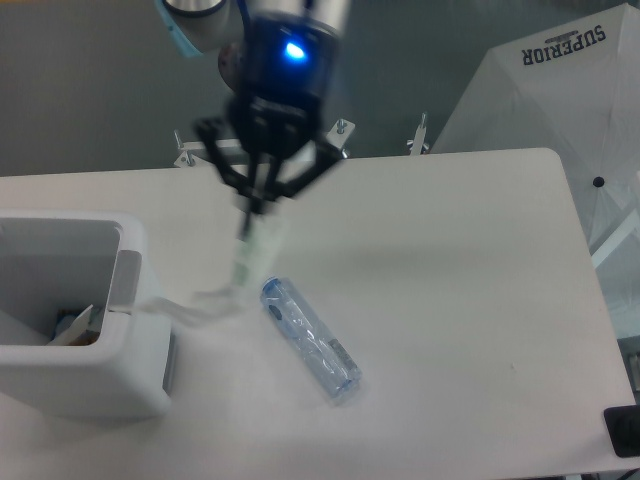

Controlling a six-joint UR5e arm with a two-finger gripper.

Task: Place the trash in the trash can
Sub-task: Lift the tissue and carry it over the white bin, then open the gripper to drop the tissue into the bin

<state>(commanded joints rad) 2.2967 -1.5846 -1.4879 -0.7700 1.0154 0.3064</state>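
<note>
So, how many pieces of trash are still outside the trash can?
2. The bottle lies on the table. The wrapper hangs from the hand, not yet over the trash can. More may be hidden inside.

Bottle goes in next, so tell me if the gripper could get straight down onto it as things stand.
Probably not yet: the gripper is shut on the wrapper, which dangles beside the bottle's cap end. The bottle itself lies uncovered on the table, so the way looks free once the wrapper is dropped.
</note>
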